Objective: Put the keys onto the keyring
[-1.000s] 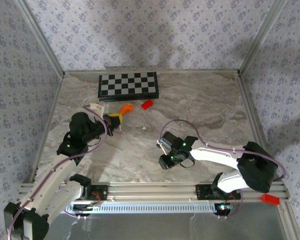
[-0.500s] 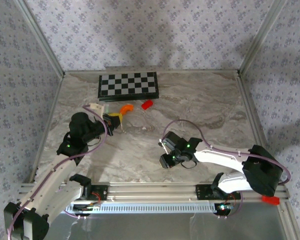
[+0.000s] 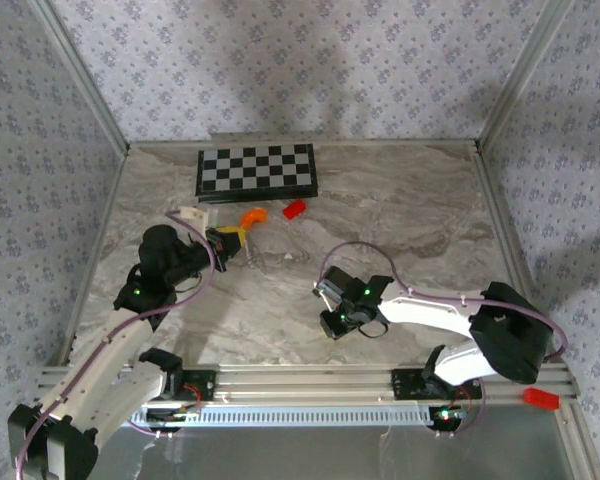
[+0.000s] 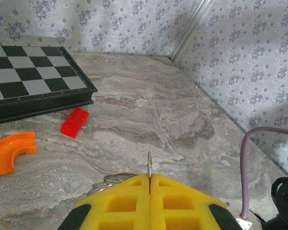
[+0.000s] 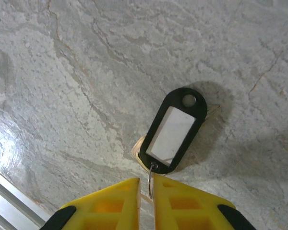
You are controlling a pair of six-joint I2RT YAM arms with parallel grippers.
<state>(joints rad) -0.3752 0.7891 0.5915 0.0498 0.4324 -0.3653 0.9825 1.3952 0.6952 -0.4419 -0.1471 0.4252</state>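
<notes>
On the marbled counter [image 3: 400, 210], the right fingers [image 5: 175, 201] stand nearly together around the small ring [image 5: 150, 179] at the end of the keys [image 5: 172, 133], which lie flat mid-counter. I cannot tell whether they already pinch it. The left fingers [image 4: 177, 201] are pressed together, clamped on the keyring [image 4: 149, 167], held edge-up well apart to the left. To grasp well, I judge the right should close squarely on that small ring, then lift gently so the tag hangs free for threading.
</notes>
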